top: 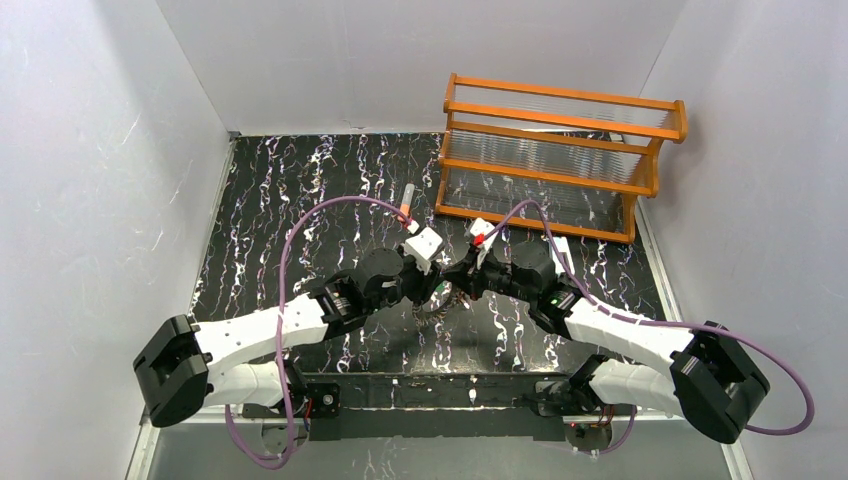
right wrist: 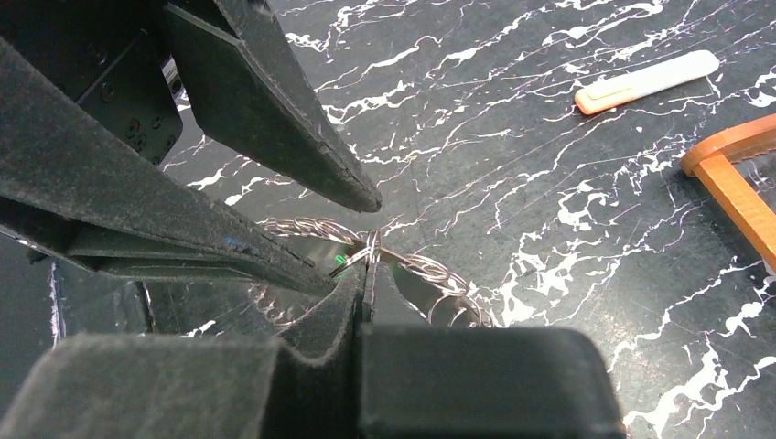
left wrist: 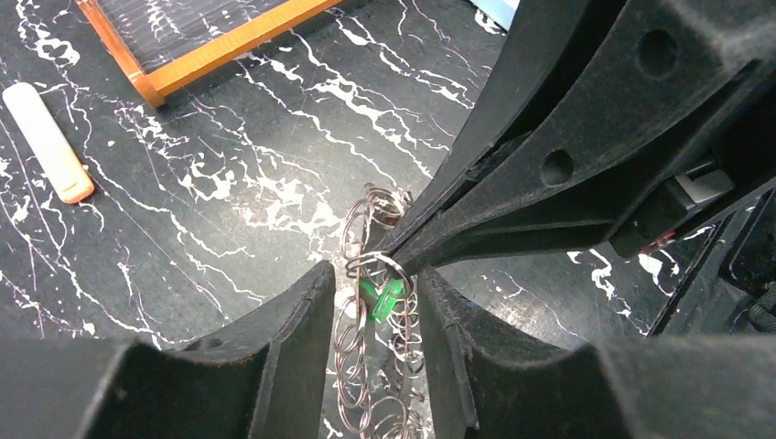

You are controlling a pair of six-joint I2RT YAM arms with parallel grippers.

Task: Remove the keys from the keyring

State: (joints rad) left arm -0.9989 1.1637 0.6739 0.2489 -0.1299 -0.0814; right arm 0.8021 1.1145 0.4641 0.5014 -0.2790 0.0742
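The keyring is a loop of small linked wire rings, hanging above the black marbled table between the two arms. A tiny green key hangs on it. The red key and the dark-and-white key are hidden. My right gripper is shut on one small wire ring at the top of the loop, and its tips show in the left wrist view. My left gripper is open, one finger on each side of the ring chain and the green key. It also shows in the right wrist view.
An orange wooden rack stands at the back right. An orange-and-white tube lies left of it, also in the left wrist view. A pale clip lies by the rack. White walls close in on both sides.
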